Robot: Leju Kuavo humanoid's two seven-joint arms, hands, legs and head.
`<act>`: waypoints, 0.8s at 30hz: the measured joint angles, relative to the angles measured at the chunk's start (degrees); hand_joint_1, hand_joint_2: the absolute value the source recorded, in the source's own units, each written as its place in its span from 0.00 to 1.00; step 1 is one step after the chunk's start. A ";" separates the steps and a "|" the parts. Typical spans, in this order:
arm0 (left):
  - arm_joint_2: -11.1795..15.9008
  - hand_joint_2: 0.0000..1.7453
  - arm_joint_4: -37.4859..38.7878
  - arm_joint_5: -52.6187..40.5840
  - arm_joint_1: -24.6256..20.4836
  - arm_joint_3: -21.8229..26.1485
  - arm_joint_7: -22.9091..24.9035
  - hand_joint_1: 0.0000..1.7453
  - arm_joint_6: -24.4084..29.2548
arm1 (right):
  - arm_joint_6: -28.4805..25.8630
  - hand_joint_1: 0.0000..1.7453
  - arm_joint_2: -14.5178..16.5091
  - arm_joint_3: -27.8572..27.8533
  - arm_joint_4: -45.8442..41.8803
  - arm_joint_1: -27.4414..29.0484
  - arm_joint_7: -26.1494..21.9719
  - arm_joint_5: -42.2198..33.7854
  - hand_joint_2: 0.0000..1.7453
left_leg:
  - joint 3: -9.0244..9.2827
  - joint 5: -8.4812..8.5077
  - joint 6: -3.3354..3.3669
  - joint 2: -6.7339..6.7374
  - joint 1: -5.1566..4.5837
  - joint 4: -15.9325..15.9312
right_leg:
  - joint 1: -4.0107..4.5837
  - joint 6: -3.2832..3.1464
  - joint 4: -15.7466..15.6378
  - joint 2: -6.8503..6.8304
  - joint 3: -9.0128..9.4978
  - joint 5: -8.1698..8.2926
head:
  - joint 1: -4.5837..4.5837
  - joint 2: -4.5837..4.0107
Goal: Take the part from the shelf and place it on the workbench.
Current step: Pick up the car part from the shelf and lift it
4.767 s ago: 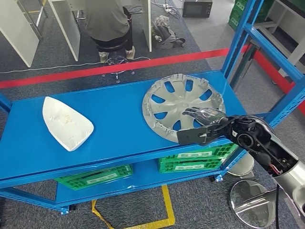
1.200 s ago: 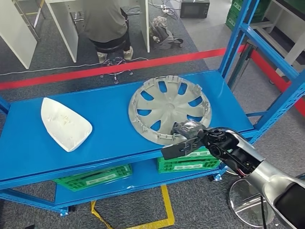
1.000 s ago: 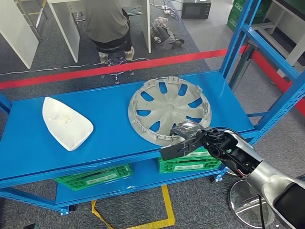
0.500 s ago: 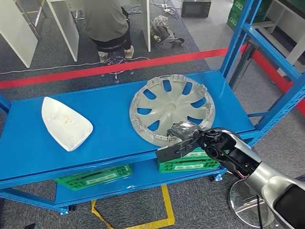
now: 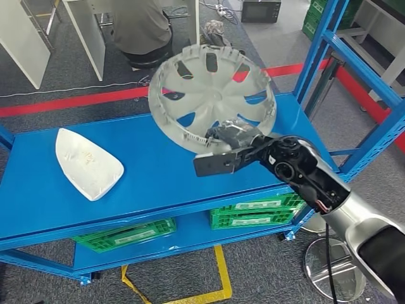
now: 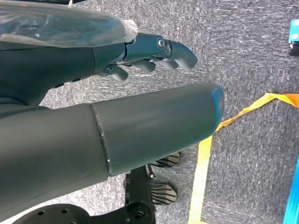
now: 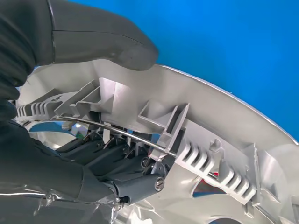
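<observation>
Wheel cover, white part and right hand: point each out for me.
wheel cover (image 5: 210,79), head view, on its hub.
white part (image 5: 88,163), head view, middle of its top face.
right hand (image 5: 229,140), head view, middle of hand at the cover's rim.

Silver hubcap (image 5: 212,88) lifted off the shelf (image 5: 143,171)
Inner side up, tilted, ribbed clips along its rim; gripped at its near edge, above the shelf's right half, far edge raised

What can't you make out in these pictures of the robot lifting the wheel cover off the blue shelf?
- Right hand, head view: its fingers go under the wheel cover; their tips are hidden.
- Wheel cover, right wrist view: the picture edges cut off most of its rim.
- Person, head view: cut off by the top edge and partly covered by the wheel cover.
- Green crates, head view: the blue shelf hides their contents.
</observation>
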 joint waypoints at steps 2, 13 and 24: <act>0.00 0.00 0.00 0.14 0.19 0.10 -0.08 0.00 0.02 | -0.62 1.00 0.21 -1.47 -0.56 -1.34 0.10 -1.85 1.00 | 0.00 0.00 0.00 -0.01 0.00 0.00 | 0.00 0.00 0.00 -0.01 0.01 0.00 | 0.00 0.00; 0.00 0.00 0.00 0.31 0.81 1.01 -0.48 0.00 0.30 | -5.17 1.00 1.05 -7.06 -0.87 -4.79 0.24 -11.77 1.00 | -0.02 0.00 0.00 -0.06 0.00 0.01 | 0.00 0.00 -0.01 -0.03 0.00 0.00 | 0.01 0.00; -0.02 0.00 0.00 0.24 1.19 1.38 -1.94 0.00 1.29 | -11.15 1.00 1.92 -12.78 2.23 -6.90 -0.66 -27.18 1.00 | -0.05 0.00 0.00 -0.11 0.00 0.01 | 0.00 0.00 -0.01 -0.09 -0.01 0.00 | 0.03 0.00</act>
